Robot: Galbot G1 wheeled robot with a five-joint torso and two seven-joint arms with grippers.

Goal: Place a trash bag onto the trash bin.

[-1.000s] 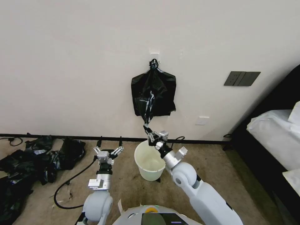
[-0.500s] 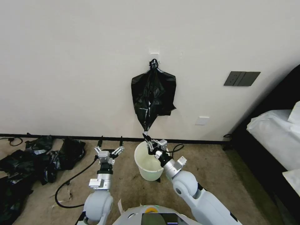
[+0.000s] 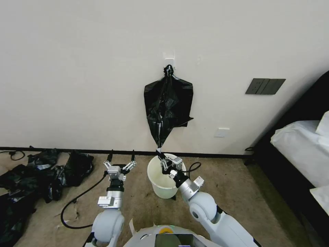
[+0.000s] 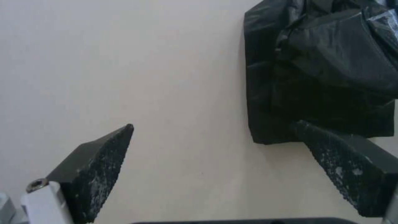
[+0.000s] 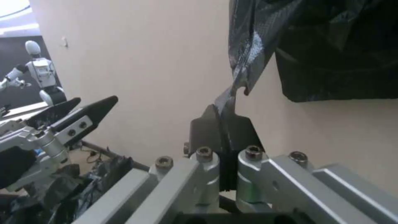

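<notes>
Your right gripper (image 3: 161,156) is pinched tight on a twisted strand of the trash bag (image 3: 163,128), which runs taut from the pads up into the black bundle (image 3: 168,103) hanging by its knotted top from a white hook (image 3: 169,59) on the wall; the grip sits just above the far rim of the trash bin (image 3: 163,187), which stands on the carpet directly below. Your left gripper (image 3: 120,161) is spread wide and holds nothing, raised beside the bin on its left. The main risk, judging from how tight the strand looks, is that the film tears or stretches to a thread before the bag comes free of the bundle; a hard pull could also drag the whole bundle off its hook, or bring out more than one bag. The pads (image 5: 236,130) hold only a narrow tip of film, so it may slip out, since the plastic is thin, glossy and slick. The bag is wrinkled, limp and shapeless; it will cling and bunch, not open by itself, so you will likely need the left gripper to spread its mouth. The bin is smooth white plastic, round, tapering down from a wider rim, and looks light enough to tip if the bag snags on it
</notes>
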